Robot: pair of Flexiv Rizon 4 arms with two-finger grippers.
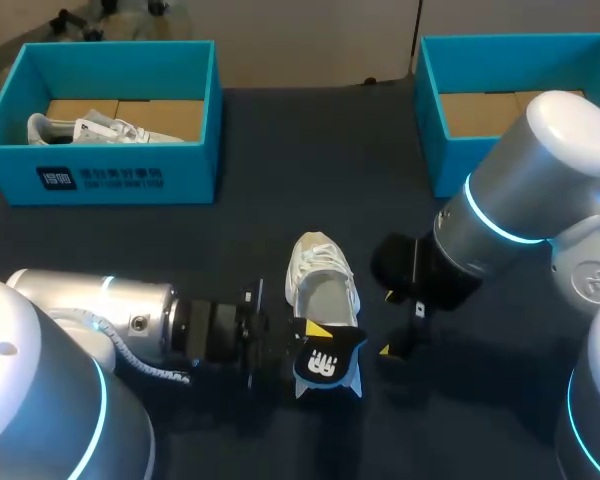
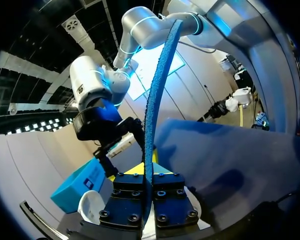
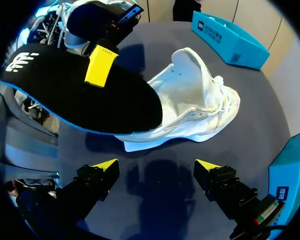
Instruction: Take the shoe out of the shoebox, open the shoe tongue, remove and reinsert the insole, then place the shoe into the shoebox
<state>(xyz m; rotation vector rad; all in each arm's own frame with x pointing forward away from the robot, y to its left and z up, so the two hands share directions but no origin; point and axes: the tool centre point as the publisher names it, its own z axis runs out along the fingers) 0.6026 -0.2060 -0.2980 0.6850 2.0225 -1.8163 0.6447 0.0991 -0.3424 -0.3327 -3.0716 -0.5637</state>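
Note:
A white shoe [image 1: 325, 280] lies on the dark table's middle, its opening facing up [image 3: 190, 105]. My left gripper [image 1: 315, 335] is shut on the black insole [image 1: 328, 365] with a blue underside and a white logo, and holds it in the air just near the shoe's heel. In the left wrist view the insole [image 2: 157, 100] shows edge-on as a blue strip pinched between the fingers [image 2: 147, 172]. My right gripper [image 1: 390, 322] stands open to the right of the shoe, a little above the table [image 3: 155, 167], with nothing between its fingers. The insole [image 3: 80, 95] hangs ahead of it.
A blue shoebox [image 1: 100, 175] at the back left holds a second white shoe [image 1: 90, 130]. Another blue box [image 1: 450, 110] stands at the back right, close behind my right arm [image 1: 530, 190].

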